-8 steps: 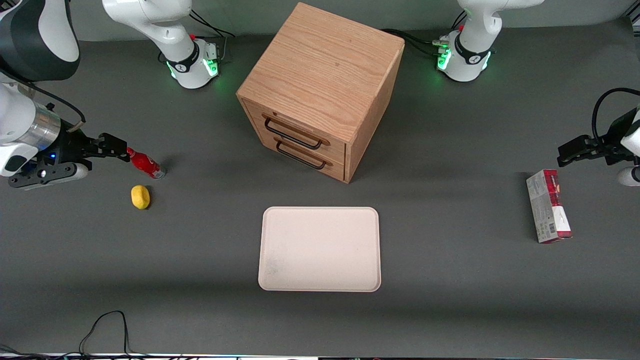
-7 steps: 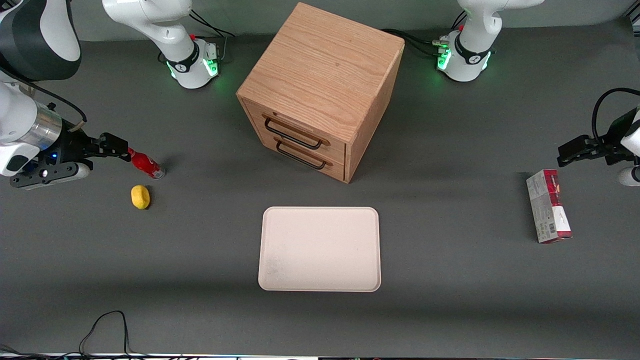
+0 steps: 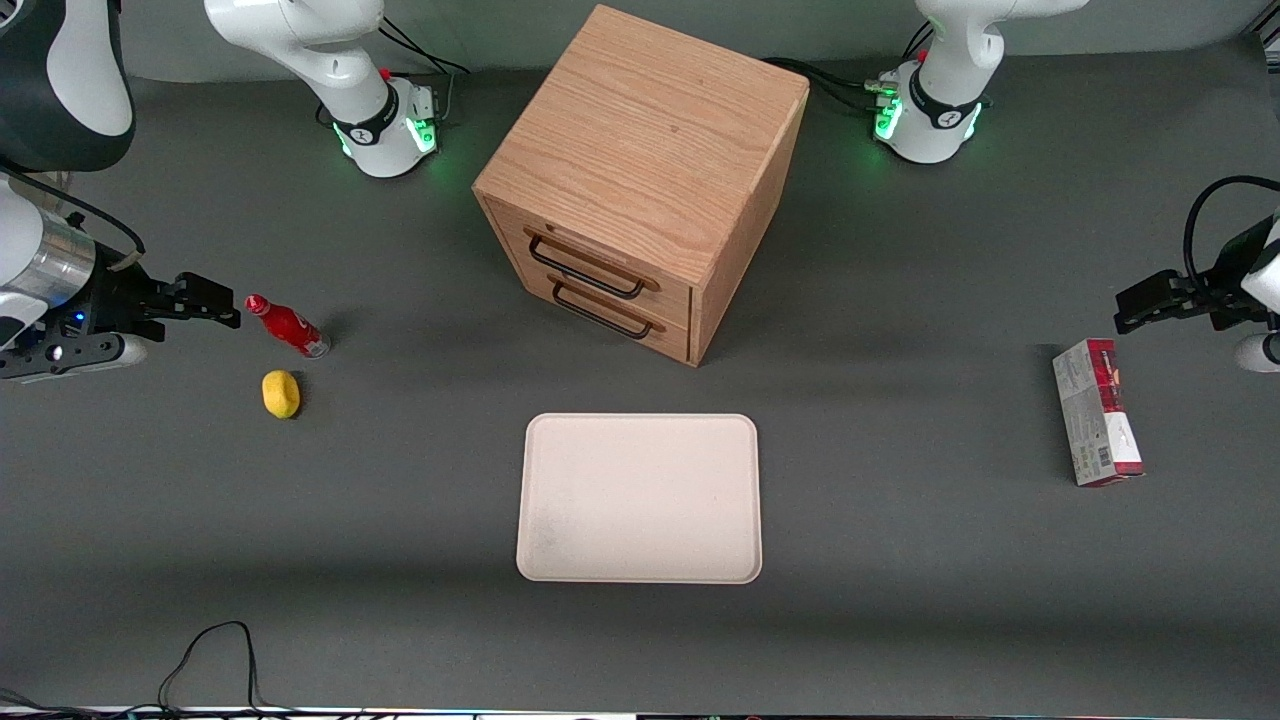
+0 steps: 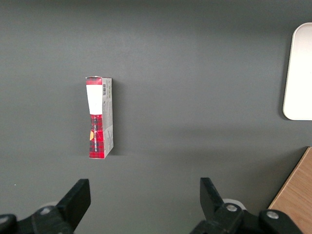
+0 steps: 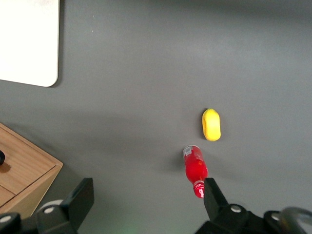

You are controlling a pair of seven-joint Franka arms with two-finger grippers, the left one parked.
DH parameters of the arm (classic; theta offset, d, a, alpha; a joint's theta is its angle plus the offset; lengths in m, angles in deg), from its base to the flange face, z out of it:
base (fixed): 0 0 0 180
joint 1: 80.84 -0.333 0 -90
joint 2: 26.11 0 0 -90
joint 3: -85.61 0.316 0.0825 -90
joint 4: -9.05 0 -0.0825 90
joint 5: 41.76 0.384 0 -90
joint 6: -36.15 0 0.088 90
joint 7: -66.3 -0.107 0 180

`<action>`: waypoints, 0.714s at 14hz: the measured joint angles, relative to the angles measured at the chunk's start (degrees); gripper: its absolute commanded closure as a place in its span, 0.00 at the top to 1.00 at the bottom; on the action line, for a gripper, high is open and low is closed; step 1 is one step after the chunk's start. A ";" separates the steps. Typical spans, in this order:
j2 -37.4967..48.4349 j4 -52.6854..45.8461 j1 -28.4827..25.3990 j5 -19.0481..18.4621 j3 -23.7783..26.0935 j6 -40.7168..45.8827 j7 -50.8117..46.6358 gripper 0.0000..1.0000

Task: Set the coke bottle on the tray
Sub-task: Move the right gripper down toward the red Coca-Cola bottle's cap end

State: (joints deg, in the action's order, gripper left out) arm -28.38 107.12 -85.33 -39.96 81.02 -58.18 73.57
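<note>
Hovering with the gripper [image 3: 225,312] spread wide and empty high above the bottle [image 3: 287,327], its cap nearest one finger [image 5: 214,197], probably lining up a grasp, with the lemon [image 3: 281,393] close by and the tray [image 3: 640,570] well apart, awaiting it.

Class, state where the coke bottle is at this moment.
In the front view the coke bottle lies on the table toward the working arm's end, beside the lemon and slightly farther from the camera, well below the open gripper.
</note>
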 measured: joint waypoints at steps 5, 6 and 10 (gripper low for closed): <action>-0.17 -1.22 0.04 0.00 -0.27 3.54 -2.87 1.00; -0.18 -1.34 0.12 0.00 -0.38 4.36 -3.10 1.00; -0.15 -1.50 0.17 -0.02 -1.17 6.52 -3.12 1.00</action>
State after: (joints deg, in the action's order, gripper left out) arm -28.53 105.61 -85.16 -39.98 79.85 -51.66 70.44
